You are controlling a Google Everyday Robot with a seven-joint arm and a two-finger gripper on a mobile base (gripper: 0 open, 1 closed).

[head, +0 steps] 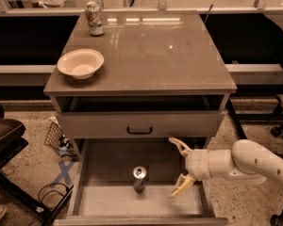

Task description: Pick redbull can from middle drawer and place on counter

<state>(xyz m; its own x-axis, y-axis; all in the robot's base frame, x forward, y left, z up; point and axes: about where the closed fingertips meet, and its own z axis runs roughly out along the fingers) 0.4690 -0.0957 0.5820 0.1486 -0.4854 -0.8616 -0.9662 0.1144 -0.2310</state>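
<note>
1. Over the right side of the pulled-out middle drawer (85,173), your gripper (178,167) is hovering with its two curved, cream-coloured fingers (181,148) spread wide, gripping nothing.
2. Your arm (254,164) is reaching in from the right edge of the scene. Its smooth, rounded white forearm is lying roughly level and pointing left, so the open claw is facing the redbull can (139,178).
3. That slim silver can is standing upright on the drawer's flat grey floor, around the middle. It is sitting near the fingers, to their left and apart from them, and its shiny pull-tab top is catching the light.
4. You are looking down into the middle drawer as a wide, shallow tray with low side walls. It is sitting below the upper drawer (188,125), whose pale flat front is carrying a black handle (139,130).
5. Above both, the counter (151,51) is showing as a glossy grey-brown slab with a thin edge, and it is reflecting bright lights along its far side.
6. On that slab, a round cream bowl (80,63) is resting toward the near left, and a green-and-white can (94,18) is standing upright at the far left corner, well apart from the bowl.
7. Left of the drawer, a blue tape cross (63,173) is lying on the speckled floor (28,164).
</note>
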